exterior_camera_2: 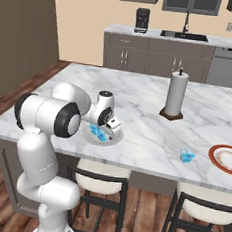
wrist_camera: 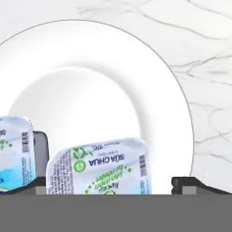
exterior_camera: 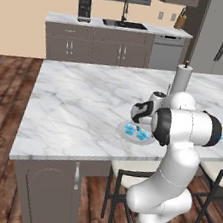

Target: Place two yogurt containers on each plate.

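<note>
The hand [wrist_camera: 108, 188] hangs wide open right over the pale plate [wrist_camera: 99, 90] on the counter [exterior_camera_2: 140, 97], one yogurt container [wrist_camera: 97, 167] lying on the plate between its fingertips, a second container [wrist_camera: 13, 152] just beside it.

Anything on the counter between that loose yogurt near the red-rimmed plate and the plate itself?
Nothing visible. The yogurt container sits on bare marble just left of the red-rimmed plate, with open counter between them; the paper towel holder stands well behind.
</note>
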Motion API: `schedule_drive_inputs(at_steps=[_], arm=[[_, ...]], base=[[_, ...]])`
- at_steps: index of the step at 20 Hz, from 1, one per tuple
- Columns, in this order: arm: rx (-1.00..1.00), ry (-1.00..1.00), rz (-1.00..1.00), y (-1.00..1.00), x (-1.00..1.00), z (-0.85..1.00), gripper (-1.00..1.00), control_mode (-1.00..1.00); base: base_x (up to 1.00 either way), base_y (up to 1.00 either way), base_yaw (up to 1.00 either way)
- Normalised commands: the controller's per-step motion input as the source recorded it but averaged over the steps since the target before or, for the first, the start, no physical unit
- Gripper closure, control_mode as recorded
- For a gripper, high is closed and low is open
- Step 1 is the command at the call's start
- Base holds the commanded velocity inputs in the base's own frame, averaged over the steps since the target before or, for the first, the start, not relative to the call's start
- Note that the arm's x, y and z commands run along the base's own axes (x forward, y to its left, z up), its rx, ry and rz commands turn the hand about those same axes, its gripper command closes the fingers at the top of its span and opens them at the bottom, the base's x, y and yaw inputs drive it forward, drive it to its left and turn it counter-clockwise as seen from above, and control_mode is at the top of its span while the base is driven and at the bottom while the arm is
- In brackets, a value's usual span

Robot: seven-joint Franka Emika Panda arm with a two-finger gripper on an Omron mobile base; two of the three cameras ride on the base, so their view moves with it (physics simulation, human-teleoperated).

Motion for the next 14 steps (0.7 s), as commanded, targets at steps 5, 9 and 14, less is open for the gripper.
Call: schedule_drive_inputs(at_steps=[5, 9, 14], arm=[[0.02, 0.0, 0.0, -0.06, 0.0, 0.33, -1.0, -1.0], [0.0, 0.0, 0.0, 0.0, 0.0, 0.01, -1.0, -1.0], [0.0, 0.0, 0.0, 0.0, 0.0, 0.0, -1.0, -1.0]], base=[[0.0, 0.0, 0.0], [0.0, 0.0, 0.0], [0.0, 0.0, 0.0]])
